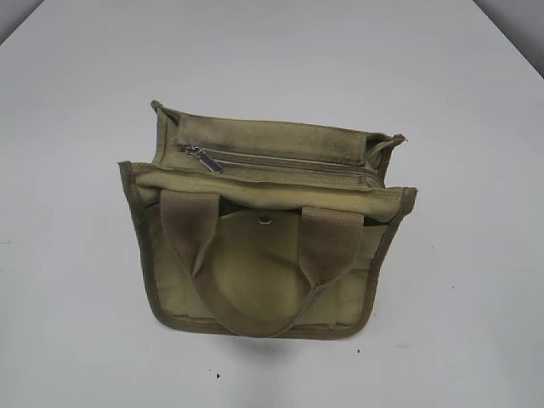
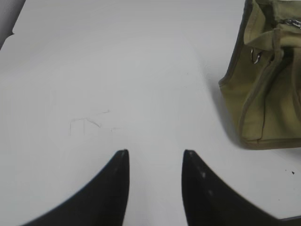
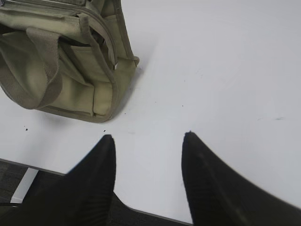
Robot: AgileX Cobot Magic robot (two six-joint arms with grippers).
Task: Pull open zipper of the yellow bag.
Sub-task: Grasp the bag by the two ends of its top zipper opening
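Observation:
The yellow bag (image 1: pixel 263 246) stands on the white table, a webbing handle hanging down the front over a rounded flap with a silver snap (image 1: pixel 265 220). Its zipper (image 1: pixel 289 163) runs across the top, with the silver pull tab (image 1: pixel 204 159) at the left end. No gripper appears in the exterior view. My left gripper (image 2: pixel 155 152) hangs open over bare table, with the bag (image 2: pixel 263 84) well off to its upper right. Over the table's near edge my right gripper (image 3: pixel 148 136) is open and empty, and the bag (image 3: pixel 66 61) lies to its upper left.
The white table (image 1: pixel 442 102) carries nothing but the bag. Its near edge (image 3: pixel 155 214) shows in the right wrist view, with dark floor beyond. A table corner (image 2: pixel 11 33) appears at the left wrist view's upper left. Faint scratch marks (image 2: pixel 87 123) lie on the surface.

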